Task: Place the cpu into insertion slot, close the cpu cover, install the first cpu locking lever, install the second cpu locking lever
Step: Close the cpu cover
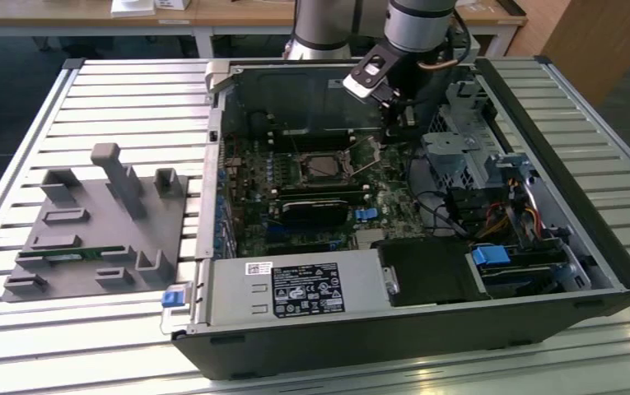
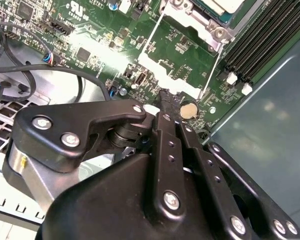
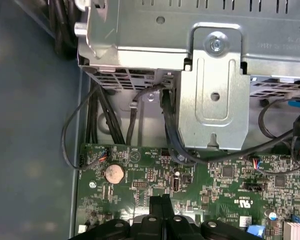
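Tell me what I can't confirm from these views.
Contents of the insertion slot: too small in the exterior view; cut off by the picture edge in the second wrist view.
What lies under the gripper: hidden by its own body in both wrist views.

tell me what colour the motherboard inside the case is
The motherboard is green, clearest in the second wrist view.

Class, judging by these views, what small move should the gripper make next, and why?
Probably a short shift toward the open cpu cover: the gripper, shut, hangs beside the coin cell, just short of the cover's free edge.
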You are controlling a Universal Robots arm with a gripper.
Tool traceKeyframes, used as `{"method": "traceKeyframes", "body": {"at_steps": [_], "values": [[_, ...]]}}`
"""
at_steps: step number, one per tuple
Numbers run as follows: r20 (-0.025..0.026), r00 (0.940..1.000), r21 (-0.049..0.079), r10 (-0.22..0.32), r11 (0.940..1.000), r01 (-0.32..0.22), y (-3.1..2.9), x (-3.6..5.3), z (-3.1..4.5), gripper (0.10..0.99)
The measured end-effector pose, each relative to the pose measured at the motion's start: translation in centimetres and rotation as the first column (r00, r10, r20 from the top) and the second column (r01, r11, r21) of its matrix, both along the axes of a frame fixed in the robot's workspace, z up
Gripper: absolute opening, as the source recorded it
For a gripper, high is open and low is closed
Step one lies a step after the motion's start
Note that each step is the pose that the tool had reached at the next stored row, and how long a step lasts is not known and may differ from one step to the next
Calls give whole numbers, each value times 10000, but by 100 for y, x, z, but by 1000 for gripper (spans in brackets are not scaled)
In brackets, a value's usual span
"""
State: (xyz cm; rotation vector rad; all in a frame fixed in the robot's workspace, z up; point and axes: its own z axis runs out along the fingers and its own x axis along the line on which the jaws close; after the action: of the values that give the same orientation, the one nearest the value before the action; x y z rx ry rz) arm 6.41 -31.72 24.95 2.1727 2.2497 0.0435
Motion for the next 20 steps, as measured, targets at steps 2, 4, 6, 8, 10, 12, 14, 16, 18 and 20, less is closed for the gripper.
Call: {"method": "traceKeyframes", "body": {"at_steps": [2, 4, 6, 8, 10, 12, 14, 16, 18, 20], "values": [[0, 10000, 1, -1, 10000, 1, 0, 14, -7, 106], [0, 10000, 1, 0, 10000, 0, 0, 27, -15, 106], [-1, 10000, 2, -1, 10000, 1, 0, 44, -25, 106], [-2, 10000, 0, 0, 10000, 0, 0, 57, -39, 106], [-6, 10000, -1, 0, 10000, 0, 0, 64, -62, 106], [-9, 10000, 1, -2, 10000, 2, 0, 65, -89, 106], [-12, 10000, 1, -1, 10000, 1, 0, 65, -110, 106], [-14, 10000, -2, 0, 10000, 0, 0, 55, -115, 106], [-15, 10000, 0, 0, 10000, 0, 0, 30, -115, 106], [-15, 10000, 0, -1, 10000, 1, 0, -12, -116, 106]]}}
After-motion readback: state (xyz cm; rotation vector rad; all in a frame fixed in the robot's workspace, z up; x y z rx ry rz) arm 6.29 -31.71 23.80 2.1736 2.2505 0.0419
